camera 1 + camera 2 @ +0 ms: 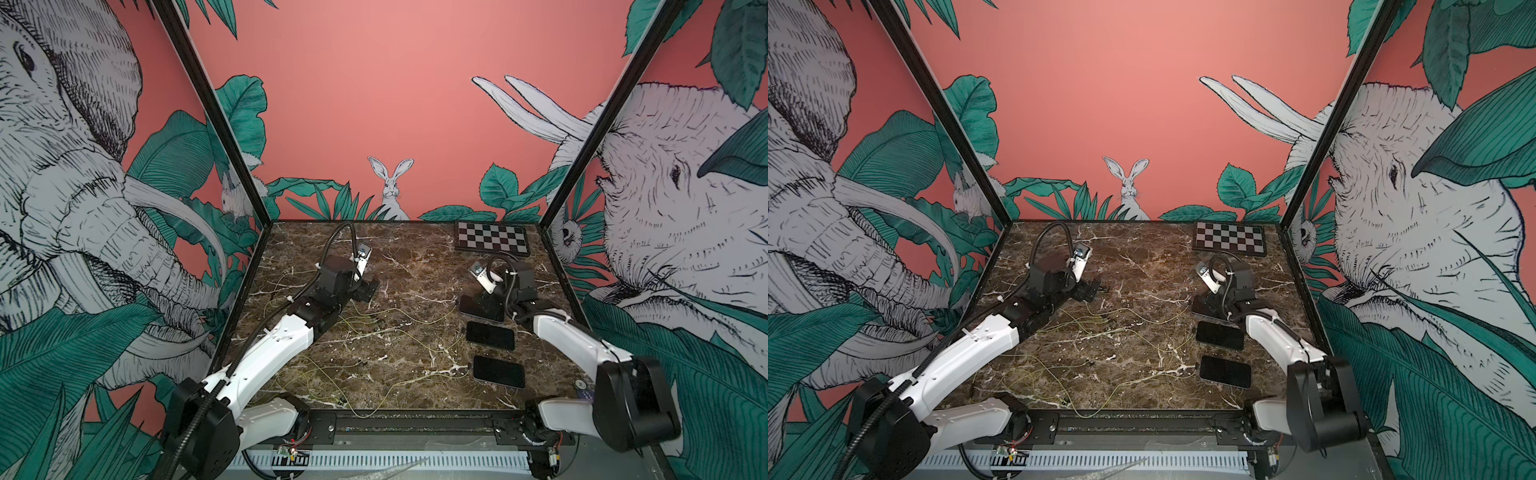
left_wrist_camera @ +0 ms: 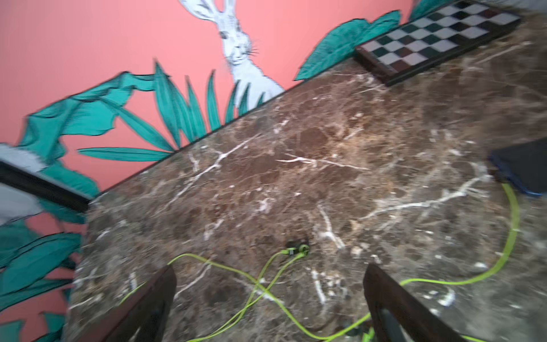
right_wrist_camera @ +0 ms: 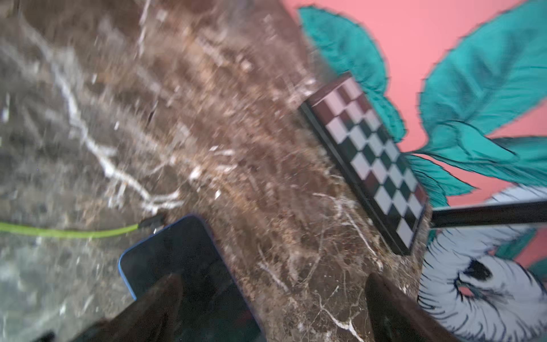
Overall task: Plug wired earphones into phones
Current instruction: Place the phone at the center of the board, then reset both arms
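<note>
Though blurred, left tool (image 2: 268, 269) and right tool (image 3: 275, 276) wide above veined marble (image 2: 325, 133), glossy flat phone (image 3: 183, 254), thin lime cords (image 2: 260, 288).

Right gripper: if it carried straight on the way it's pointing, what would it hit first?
Probably the flat black blue-edged phone just ahead of the open right gripper. The brown marble tabletop lies around it and the black-and-white checkerboard plate farther on; depth is unclear.

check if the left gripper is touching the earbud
Apart. Left wrist view shows the earbud ahead of the open left gripper, clear of both fingers.
</note>
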Robot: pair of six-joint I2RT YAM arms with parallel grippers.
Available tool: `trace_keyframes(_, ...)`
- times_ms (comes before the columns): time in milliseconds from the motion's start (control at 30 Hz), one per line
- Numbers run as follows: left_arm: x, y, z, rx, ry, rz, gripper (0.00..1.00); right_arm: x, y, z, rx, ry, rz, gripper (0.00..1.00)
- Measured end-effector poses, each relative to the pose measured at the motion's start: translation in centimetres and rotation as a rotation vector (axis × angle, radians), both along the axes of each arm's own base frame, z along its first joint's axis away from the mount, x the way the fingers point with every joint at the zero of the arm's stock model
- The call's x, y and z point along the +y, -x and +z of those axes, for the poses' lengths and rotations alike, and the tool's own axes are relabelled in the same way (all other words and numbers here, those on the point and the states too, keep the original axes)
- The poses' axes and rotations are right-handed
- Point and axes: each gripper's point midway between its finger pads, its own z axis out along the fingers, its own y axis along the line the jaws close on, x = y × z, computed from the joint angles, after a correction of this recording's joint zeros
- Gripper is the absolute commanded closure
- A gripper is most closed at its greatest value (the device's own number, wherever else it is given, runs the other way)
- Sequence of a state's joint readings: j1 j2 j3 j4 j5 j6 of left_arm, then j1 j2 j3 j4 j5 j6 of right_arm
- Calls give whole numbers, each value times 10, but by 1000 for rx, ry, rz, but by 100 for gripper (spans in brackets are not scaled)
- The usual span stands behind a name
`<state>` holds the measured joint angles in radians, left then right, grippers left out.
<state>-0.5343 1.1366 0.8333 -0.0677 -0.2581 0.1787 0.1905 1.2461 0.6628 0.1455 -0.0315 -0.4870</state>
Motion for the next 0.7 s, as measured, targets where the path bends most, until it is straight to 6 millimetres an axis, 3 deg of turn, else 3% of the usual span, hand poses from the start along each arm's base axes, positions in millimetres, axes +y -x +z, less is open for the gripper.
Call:
trace_keyframes(133, 47, -8, -7, -20, -12, 147, 1, -20, 9, 24, -182, -199, -163, 1)
trace_keyframes(367, 144, -7, -58, 57, 93, 479, 1, -55, 30, -4, -212, -258, -382, 1)
trace_keyframes(467, 153, -1, -81, 84, 82, 512, 1, -64, 32, -15, -227, -237, -431, 1)
trace_keyframes(700, 156, 4, -130, 103, 60, 521, 1, -70, 29, -62, -168, -195, -470, 1)
